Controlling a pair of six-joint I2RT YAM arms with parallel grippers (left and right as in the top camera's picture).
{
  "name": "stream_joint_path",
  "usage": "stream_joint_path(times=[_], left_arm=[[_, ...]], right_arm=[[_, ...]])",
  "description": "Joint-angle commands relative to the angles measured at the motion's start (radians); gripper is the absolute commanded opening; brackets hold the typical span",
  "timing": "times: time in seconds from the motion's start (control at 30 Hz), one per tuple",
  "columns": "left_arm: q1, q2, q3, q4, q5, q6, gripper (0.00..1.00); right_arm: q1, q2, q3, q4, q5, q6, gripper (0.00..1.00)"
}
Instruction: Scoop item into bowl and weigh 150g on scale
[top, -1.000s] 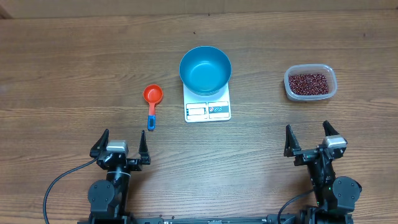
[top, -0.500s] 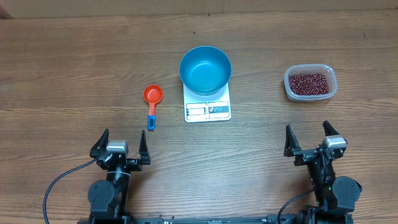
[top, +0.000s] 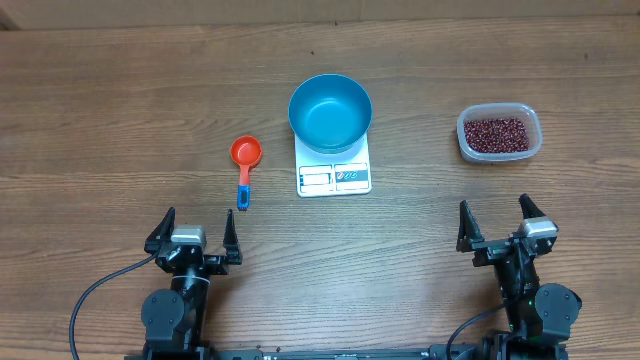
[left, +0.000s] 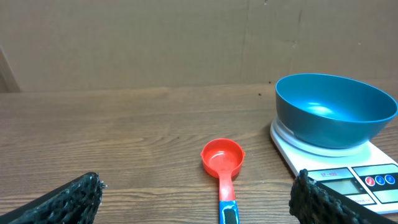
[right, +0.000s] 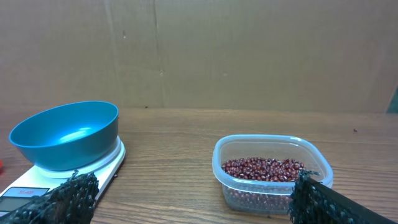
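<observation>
The blue bowl (top: 330, 112) (left: 334, 109) (right: 64, 134) stands empty on the white scale (top: 334, 177) (left: 336, 171) (right: 25, 190) at the table's middle. Dark red beans (top: 497, 134) (right: 263, 168) fill a clear plastic tub (top: 500, 152) (right: 273, 193) at the right. A red scoop (top: 245, 153) (left: 222, 156) with a blue handle end lies left of the scale. My left gripper (top: 193, 234) (left: 198, 205) is open at the near left edge, well short of the scoop. At the near right, my right gripper (top: 494, 225) (right: 193, 208) is open and empty, short of the tub.
The wooden table (top: 120, 100) stretches wide around these things. A brown cardboard wall (left: 155, 43) (right: 249, 56) backs the table's far edge. A black cable (top: 95, 295) trails from the left gripper's wrist.
</observation>
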Motion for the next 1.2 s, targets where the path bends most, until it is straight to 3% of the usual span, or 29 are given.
stream_joint_path(times=[0.0,1.17], left_arm=[[0.006,-0.01,-0.004,-0.002,0.0,-0.006,1.0],[0.006,-0.004,-0.004,-0.002,-0.001,-0.028,1.0]], right_arm=[[0.005,-0.011,-0.011,0.003,0.01,0.0,1.0],[0.005,-0.011,-0.011,0.003,0.01,0.0,1.0]])
